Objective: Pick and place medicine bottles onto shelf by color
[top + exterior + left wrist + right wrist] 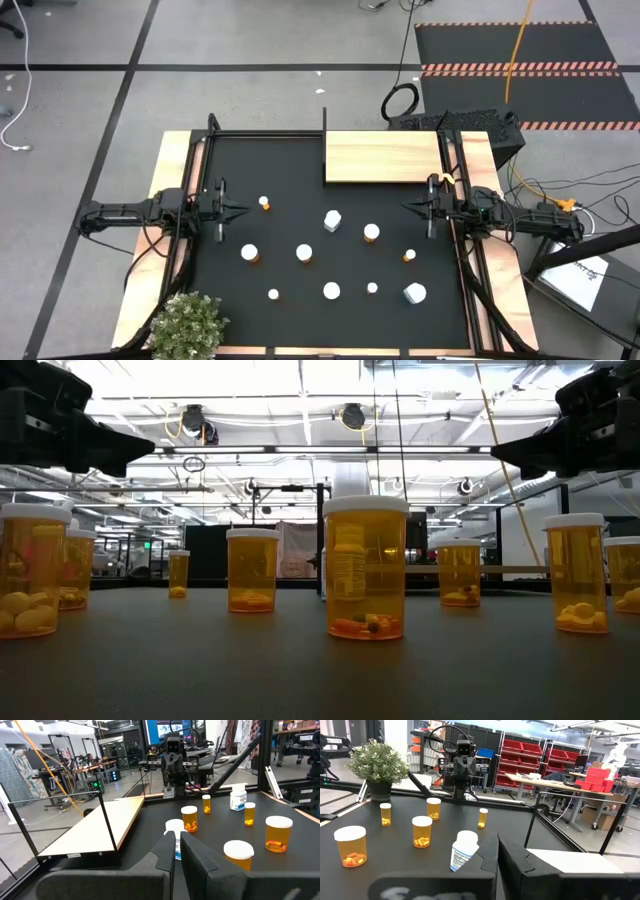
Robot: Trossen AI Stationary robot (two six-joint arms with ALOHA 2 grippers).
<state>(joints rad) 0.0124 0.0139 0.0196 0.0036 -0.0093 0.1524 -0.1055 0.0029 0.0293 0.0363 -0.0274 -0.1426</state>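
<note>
I see both arms parked at the worktop's sides, raised above the black mat (300, 160). The left gripper (243, 211) points inward from the left edge, its jaws closed on nothing. The right gripper (407, 208) points inward from the right edge, its jaws also shut and empty.

The flat rectangular light-wood shelf board (382, 157) lies at the far edge of the mat, right of centre, with no bottle on it. It sits near the right gripper and well apart from the left one.

I count ten small white-capped medicine bottles (304, 253) scattered upright across the mat, none touching another. A small orange one (264, 203) stands nearest the left gripper. An all-white bottle (332, 220) stands near the middle, with an orange one (371, 234) beside it toward the right. Another white bottle (414, 294) stands near the front right corner. In the low view, a large amber bottle (365, 567) holding a few pills stands closest to the camera.

A potted green plant (187, 326) sits at the front left corner of the worktop.
</note>
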